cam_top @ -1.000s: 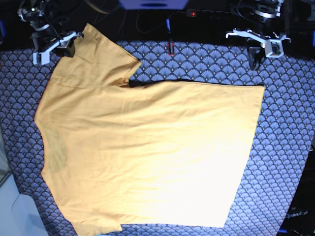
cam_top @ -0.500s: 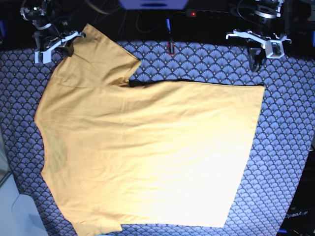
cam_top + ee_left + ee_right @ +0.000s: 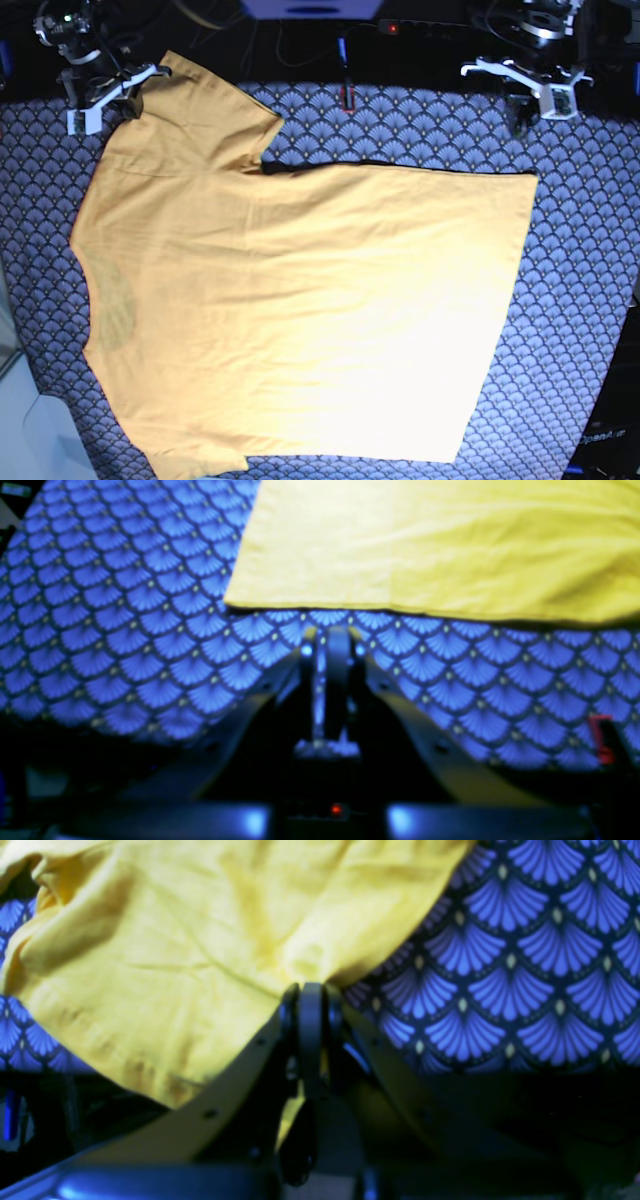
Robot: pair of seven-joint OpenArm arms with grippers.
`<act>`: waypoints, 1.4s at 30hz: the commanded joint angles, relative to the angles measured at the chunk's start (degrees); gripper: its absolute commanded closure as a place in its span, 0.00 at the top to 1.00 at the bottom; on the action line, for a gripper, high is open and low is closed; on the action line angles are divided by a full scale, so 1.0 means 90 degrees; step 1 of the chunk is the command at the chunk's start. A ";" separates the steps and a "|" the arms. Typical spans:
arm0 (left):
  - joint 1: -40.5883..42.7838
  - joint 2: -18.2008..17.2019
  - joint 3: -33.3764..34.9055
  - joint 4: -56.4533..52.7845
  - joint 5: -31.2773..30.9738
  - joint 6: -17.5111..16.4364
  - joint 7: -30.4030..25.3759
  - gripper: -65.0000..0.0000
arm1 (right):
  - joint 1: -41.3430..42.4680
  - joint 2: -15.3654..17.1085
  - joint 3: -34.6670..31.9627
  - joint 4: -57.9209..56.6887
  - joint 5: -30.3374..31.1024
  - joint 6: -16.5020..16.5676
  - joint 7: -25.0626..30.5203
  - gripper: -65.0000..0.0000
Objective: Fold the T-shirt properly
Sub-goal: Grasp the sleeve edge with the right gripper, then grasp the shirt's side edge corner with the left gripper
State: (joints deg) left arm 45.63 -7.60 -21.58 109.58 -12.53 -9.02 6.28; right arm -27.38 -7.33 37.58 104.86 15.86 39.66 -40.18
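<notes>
The yellow-orange T-shirt (image 3: 300, 300) lies spread flat on the scallop-patterned tablecloth (image 3: 580, 250), with its neck to the left and its hem to the right. At the back left, my right gripper (image 3: 130, 92) is shut on the edge of the far sleeve. In the right wrist view the fabric (image 3: 175, 940) bunches into the closed fingertips of that gripper (image 3: 310, 990). My left gripper (image 3: 517, 122) hangs at the back right, shut and empty. Its tips (image 3: 332, 635) are just short of the T-shirt's hem corner (image 3: 235, 597), over bare cloth.
A small dark object with a red mark (image 3: 345, 97) lies at the table's back edge, to the right of the sleeve. A power strip with a red light (image 3: 392, 27) sits beyond it. A pale surface (image 3: 30, 420) borders the front left corner.
My right gripper has closed on the sleeve's edge and drawn that corner slightly to the left. The left arm and the T-shirt's body have stayed put.
</notes>
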 commanded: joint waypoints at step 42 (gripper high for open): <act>-0.1822 0.0810 -0.1729 -0.0879 -0.0595 -0.1299 0.0957 0.43 | 0.0009 0.0146 0.0029 0.0173 0.0099 0.0038 -0.0199 0.00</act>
State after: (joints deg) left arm 28.86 0.01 -36.73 100.75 -17.26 -20.69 16.27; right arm -27.18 -6.39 37.58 105.38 15.88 39.66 -42.89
